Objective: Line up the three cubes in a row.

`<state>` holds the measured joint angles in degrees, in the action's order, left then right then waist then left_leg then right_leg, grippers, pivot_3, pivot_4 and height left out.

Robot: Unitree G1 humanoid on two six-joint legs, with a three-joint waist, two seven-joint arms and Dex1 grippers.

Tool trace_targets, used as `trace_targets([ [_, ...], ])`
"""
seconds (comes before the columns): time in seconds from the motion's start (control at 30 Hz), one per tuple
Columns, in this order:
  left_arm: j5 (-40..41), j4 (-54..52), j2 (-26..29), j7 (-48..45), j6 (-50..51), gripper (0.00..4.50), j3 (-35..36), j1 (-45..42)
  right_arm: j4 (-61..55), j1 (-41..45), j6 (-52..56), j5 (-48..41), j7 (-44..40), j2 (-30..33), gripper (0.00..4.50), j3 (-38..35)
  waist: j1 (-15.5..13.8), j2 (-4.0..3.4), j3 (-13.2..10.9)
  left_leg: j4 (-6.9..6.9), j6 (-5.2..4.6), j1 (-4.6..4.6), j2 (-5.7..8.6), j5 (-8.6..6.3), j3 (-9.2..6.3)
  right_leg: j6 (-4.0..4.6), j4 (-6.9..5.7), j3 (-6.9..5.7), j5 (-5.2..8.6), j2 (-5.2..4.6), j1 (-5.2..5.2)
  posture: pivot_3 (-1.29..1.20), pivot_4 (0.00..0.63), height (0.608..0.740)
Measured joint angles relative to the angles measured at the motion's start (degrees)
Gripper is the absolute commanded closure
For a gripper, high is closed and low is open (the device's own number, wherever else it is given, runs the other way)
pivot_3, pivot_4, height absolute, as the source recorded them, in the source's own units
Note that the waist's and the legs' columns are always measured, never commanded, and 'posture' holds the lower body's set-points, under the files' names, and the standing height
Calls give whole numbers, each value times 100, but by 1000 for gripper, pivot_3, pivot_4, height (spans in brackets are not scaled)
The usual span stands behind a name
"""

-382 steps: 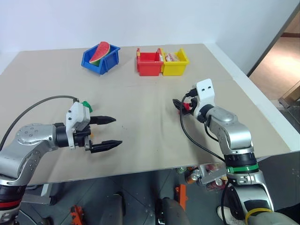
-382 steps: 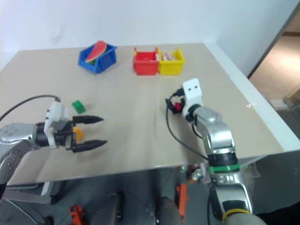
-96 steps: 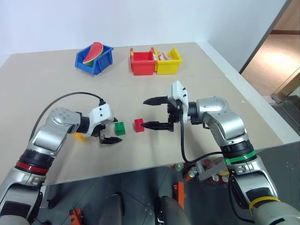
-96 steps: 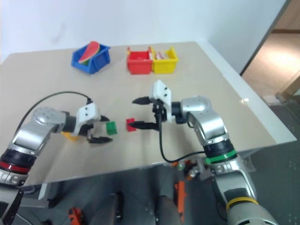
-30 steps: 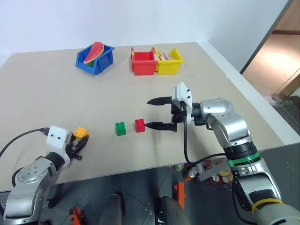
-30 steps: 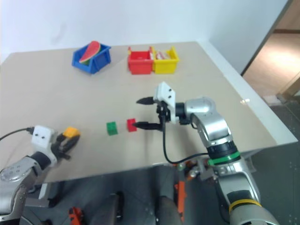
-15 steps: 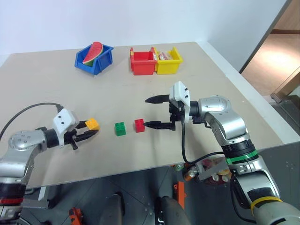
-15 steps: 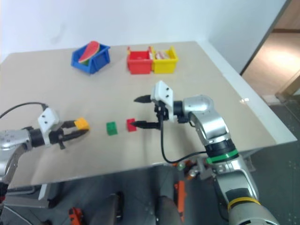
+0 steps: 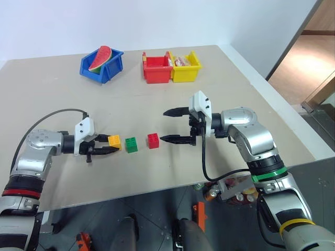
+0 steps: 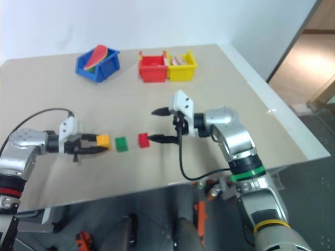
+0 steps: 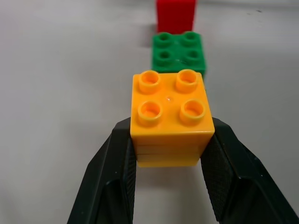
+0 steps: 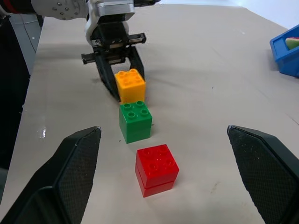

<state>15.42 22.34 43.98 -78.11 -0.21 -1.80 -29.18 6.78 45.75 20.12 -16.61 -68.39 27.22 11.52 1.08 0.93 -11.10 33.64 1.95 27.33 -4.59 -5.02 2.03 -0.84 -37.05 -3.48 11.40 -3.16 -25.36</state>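
Three studded cubes lie in a line on the tan table [image 9: 220, 78]: yellow-orange cube [image 9: 114, 141], green cube [image 9: 131, 145] and red cube [image 9: 153, 140]. My left gripper [image 9: 115, 146] is shut on the yellow-orange cube [image 11: 170, 116], one black finger on each side, holding it low over the table just left of the green cube [image 11: 178, 53]. Beyond that sits the red cube [image 11: 175, 14]. My right gripper [image 9: 163, 125] stands open just right of the red cube [image 12: 156, 169], fingers pointing left, nothing between them.
A blue bin [image 9: 99, 61] with a watermelon slice stands at the back of the table. A red bin [image 9: 156, 68] and a yellow bin [image 9: 183, 66] stand side by side to its right. The table's front edge runs close below both arms.
My left gripper has carried the yellow-orange cube a little way rightward, up to the green cube. The right gripper has moved leftward and turned.
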Motion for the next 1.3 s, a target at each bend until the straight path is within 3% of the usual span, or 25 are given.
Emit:
trace_targets([
  [0.4, 6, -267, 380, -62, 5, 2882, 65, 308, 7, 0, -1, 4, -62, 77, 0, 0, -1, 0, 0, 3, 5, 0, -3, -3, 6, 1, -1, 3, -1, -1, -1, 0, 150, 740],
  [1.3, -233, 184, 324, -127, -228, 2882, 8, 149, 1, -47, -3, 76, -122, 189, 0, 0, -2, 0, 0, 9, 2, -4, -4, -1, 10, 1, -8, 6, -3, -1, 2, 0, 150, 740],
])
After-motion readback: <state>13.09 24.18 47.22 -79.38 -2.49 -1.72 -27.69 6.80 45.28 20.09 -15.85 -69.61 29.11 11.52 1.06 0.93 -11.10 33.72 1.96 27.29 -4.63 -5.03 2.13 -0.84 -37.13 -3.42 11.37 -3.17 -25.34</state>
